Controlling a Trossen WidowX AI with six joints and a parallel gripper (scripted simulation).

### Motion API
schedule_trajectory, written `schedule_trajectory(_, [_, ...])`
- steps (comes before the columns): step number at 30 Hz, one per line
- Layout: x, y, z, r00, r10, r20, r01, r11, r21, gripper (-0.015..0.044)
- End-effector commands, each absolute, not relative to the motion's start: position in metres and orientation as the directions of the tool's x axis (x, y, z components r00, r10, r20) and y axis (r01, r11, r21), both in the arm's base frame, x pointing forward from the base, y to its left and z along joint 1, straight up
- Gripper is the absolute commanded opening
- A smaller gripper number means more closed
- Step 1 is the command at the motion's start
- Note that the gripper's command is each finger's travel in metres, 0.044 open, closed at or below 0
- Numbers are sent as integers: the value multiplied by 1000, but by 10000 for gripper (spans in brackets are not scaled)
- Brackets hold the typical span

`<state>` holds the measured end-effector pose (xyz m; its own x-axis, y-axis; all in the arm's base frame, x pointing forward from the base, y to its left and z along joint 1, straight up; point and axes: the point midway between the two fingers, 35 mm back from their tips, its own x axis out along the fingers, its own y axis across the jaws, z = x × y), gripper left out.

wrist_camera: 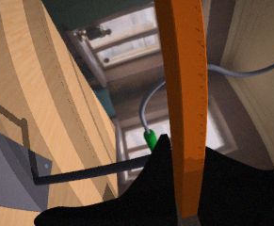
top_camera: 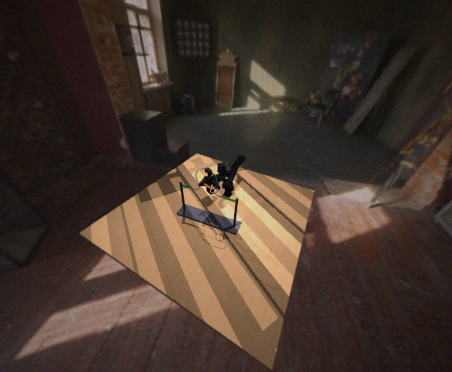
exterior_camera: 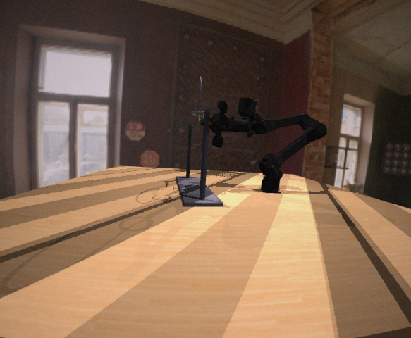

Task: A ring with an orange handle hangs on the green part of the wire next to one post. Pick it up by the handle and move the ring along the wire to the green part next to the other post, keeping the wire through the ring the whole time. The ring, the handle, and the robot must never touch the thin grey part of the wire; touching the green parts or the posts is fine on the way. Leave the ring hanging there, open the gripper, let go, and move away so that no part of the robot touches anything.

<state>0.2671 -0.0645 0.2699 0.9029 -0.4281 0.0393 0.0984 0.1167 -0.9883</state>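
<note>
Bends sharply at the raised elbow [top_camera: 240, 158] [exterior_camera: 320, 128], reaches forward nearly level, and grips with the parallel-jaw gripper [top_camera: 205, 186] [exterior_camera: 211, 122] [wrist_camera: 169, 138], fingers closed around a narrow hold.
</note>
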Motion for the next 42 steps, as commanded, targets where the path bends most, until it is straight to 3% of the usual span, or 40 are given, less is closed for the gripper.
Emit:
schedule_trajectory(1, [265,-62,254,902,-432,-15,90,222,-971,-150])
schedule_trajectory(18, [263,-32,197,898,-372,-237,40,604,-796,-150])
schedule_trajectory(42, [265,35,147,915,-144,-376,-3,932,-362,-150])
